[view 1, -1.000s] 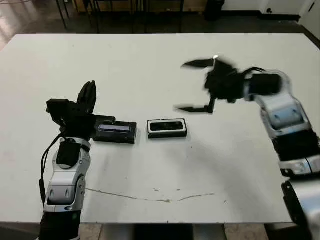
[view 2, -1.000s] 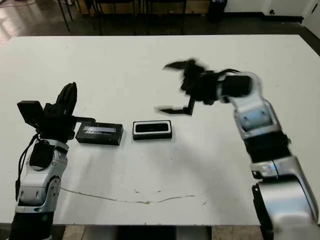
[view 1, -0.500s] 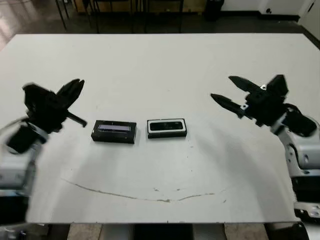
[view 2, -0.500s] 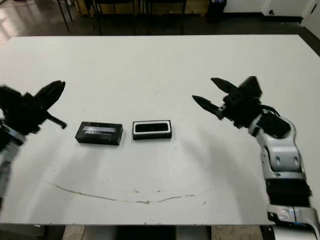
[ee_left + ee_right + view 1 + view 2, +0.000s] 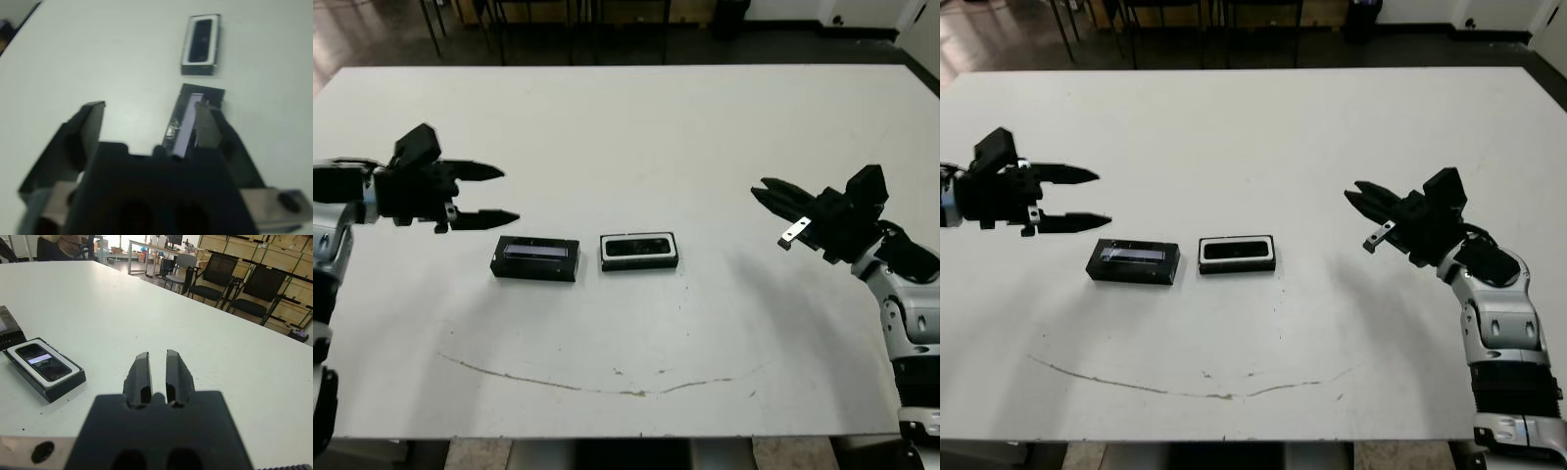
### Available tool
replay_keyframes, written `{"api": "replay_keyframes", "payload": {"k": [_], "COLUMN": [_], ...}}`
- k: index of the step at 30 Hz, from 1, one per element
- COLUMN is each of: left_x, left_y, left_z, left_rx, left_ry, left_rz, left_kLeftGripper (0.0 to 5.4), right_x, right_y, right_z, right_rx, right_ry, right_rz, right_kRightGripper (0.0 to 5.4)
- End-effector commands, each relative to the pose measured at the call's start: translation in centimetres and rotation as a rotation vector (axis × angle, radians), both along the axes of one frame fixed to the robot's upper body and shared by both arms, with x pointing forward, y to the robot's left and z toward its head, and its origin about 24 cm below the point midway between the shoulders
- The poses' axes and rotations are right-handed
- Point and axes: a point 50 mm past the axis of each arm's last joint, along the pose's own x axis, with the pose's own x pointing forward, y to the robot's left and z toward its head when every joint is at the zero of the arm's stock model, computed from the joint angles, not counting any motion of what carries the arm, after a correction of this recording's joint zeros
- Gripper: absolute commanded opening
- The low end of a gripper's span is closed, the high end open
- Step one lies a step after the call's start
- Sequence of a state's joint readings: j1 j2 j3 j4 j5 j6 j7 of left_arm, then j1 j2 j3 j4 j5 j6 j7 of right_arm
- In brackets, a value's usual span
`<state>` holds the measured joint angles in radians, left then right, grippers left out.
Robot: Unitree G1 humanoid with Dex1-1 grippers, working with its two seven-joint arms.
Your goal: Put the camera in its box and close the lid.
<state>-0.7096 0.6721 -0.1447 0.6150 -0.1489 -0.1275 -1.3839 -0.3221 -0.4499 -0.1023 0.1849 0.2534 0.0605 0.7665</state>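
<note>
Camera (image 5: 639,247) lies in box (image 5: 640,262); left jaws apart, right jaws together.

Black two-fingered left hand (image 5: 478,195) and right hand (image 5: 773,194), silver-grey forearms.

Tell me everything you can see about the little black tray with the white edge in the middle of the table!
The small shallow black tray with a white lining is a rectangle with rounded corners, lying flat on the white table. A slim glossy black camera rests inside it, shining a little. Its top is open, with no lid on. The flat black slab with a pale strip lies just beside it, on the robot's left, with a small gap between. Neither gripper touches the tray.
</note>
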Motion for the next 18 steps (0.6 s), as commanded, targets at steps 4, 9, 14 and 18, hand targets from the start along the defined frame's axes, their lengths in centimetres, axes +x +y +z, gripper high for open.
{"api": "replay_keyframes", "payload": {"k": [4,9,14,18], "left_x": [0.1,0.3,0.3,0.1], "left_y": [-1.9,-2.5,-2.4,-2.5], "left_z": [-0.2,-0.4,-1.2,-1.7], "left_rx": [0.170,0.119,0.065,0.131], "left_ry": [-0.043,0.032,0.098,0.072], "left_rz": [-0.180,-0.233,-0.241,-0.249], "left_kLeftGripper": [5.34,5.38,5.38,5.38], "right_x": [-0.3,-0.3,-0.4,-0.5], "right_y": [-1.1,-1.1,-1.3,-1.4], "right_z": [-1.0,-1.2,-2.0,-2.1], "right_rx": [-0.027,-0.047,-0.025,-0.049], "right_ry": [0.026,0.029,0.054,0.053], "right_rz": [-0.053,-0.069,-0.068,-0.079], "right_kRightGripper": [0.00,0.00,0.00,0.00]}}
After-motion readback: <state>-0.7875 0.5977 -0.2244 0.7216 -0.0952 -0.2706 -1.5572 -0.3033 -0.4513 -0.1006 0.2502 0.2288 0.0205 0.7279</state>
